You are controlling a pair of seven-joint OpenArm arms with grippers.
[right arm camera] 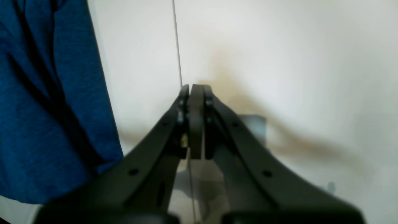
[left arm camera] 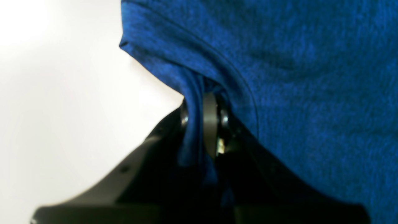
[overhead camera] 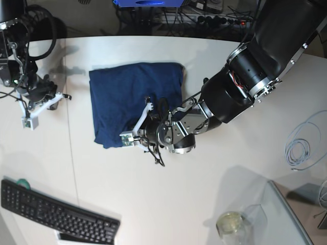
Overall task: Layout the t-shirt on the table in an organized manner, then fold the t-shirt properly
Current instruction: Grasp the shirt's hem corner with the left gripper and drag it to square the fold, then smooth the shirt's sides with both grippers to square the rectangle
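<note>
- Spreading wide under everything, the white table [overhead camera: 168, 204] shows a thin dark seam [right arm camera: 177, 46] running past the right arm's fingertips.
- Lying on the far-middle part of the table, the t-shirt [overhead camera: 134, 97] sits folded into a rough dark blue rectangle.
- The left gripper [left arm camera: 203, 105] is closed on a bunched fold at the t-shirt's near edge, cloth squeezed between its fingers; its bulky black arm reaches in from the right side of the base view and covers the shirt's near right corner.
- The right gripper [right arm camera: 196, 90] is pressed shut with nothing in it, hanging over bare table just beside the shirt's side edge, not touching the cloth.
- A black keyboard [overhead camera: 53, 212] lies at the near left edge, well apart from the shirt.
- A coiled pale cable [overhead camera: 306, 145] rests at the right.
- A clear glass jar [overhead camera: 232, 224] stands near the front right.
</note>
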